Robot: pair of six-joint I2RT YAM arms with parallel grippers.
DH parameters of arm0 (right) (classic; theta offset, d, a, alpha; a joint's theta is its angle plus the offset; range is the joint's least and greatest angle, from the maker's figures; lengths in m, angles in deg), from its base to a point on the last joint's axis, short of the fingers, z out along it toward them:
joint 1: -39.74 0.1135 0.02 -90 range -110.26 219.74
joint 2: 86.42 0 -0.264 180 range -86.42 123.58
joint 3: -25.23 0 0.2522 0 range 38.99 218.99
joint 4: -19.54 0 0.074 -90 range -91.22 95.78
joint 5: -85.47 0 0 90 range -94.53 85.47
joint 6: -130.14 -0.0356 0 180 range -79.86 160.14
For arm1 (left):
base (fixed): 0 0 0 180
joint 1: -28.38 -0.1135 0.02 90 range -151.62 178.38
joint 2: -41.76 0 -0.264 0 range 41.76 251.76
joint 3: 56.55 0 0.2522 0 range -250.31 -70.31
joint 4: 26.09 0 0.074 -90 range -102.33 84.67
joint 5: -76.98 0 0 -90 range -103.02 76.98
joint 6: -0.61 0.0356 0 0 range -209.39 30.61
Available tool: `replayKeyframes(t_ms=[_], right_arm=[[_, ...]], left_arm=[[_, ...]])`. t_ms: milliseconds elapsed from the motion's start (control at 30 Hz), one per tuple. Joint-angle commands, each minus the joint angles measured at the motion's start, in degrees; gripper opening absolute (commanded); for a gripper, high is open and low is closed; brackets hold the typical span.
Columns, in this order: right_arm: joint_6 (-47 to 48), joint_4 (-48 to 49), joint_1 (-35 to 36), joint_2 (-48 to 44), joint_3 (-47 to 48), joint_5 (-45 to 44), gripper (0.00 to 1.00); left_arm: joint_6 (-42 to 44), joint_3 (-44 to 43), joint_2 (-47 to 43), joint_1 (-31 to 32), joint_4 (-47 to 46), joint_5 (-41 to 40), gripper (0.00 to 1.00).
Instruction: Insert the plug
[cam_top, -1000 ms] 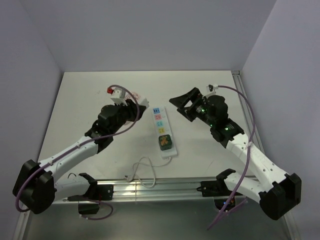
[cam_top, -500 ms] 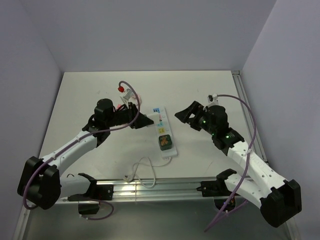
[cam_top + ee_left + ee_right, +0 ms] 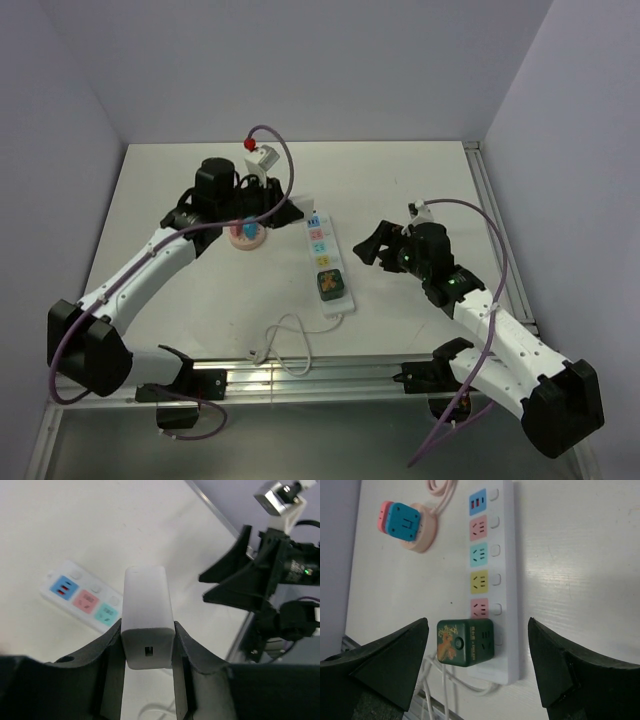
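Note:
My left gripper point(image 3: 282, 213) is shut on a white block-shaped plug point(image 3: 146, 605), held above the table just left of the far end of the white power strip point(image 3: 322, 262). In the left wrist view the fingers point(image 3: 111, 645) clamp both sides of the plug, and the strip's blue, pink and teal sockets point(image 3: 85, 599) lie below it. My right gripper point(image 3: 375, 243) is open and empty, right of the strip. In the right wrist view it point(image 3: 477, 625) hangs over the strip's near end point(image 3: 490, 575), where a green cube adapter point(image 3: 465, 642) is plugged in.
A round pink socket base with a blue and pink block on top point(image 3: 246, 233) lies left of the strip and also shows in the right wrist view point(image 3: 407, 524). The strip's white cord point(image 3: 285, 335) loops toward the near rail point(image 3: 300, 372). Walls close the table's back and sides.
My left gripper has turned with the plug, uncovering the pink socket base. My right gripper has moved nearer and lower, toward the strip's near end.

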Motion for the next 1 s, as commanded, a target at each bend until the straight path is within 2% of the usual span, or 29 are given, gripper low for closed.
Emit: replayKeyframes(t_ms=[0,67,133,267,433,500,600,700,967], right_arm=[[2.8,1.1,-0.2,0.5,-0.3,-0.4,0.87],[3.6,1.2,-0.3,1.4,-0.3,0.5,0.86],[4.3,0.9,-0.3,2.4,0.0,0.7,0.86],[6.0,0.4,-0.2,6.8,1.2,-1.7,0.85],[5.8,0.0,-0.2,16.1,5.9,-4.2,0.66],[5.3,0.0,-0.1,21.7,8.6,-6.2,0.62],[4.5,-1.1,-0.2,29.0,13.3,-6.7,0.42],[3.7,-0.2,-0.2,34.4,16.6,-4.6,0.36],[3.3,1.8,0.6,43.5,21.7,-0.8,0.33]], left_arm=[[11.7,-10.3,4.3,-0.3,11.8,-7.3,0.00],[15.9,-16.1,7.8,-0.2,16.4,-10.2,0.00],[21.9,-19.1,10.0,-0.2,19.0,-7.8,0.01],[29.5,-25.8,14.8,2.3,23.9,-13.5,0.00],[33.2,-31.1,20.7,2.9,29.1,-14.2,0.00],[34.6,-34.1,22.6,3.8,31.1,-15.2,0.00],[35.6,-36.1,25.0,5.1,32.9,-19.4,0.00],[37.7,-37.9,27.1,7.3,36.1,-23.6,0.00],[43.2,-40.2,27.2,8.5,39.9,-22.4,0.00]])
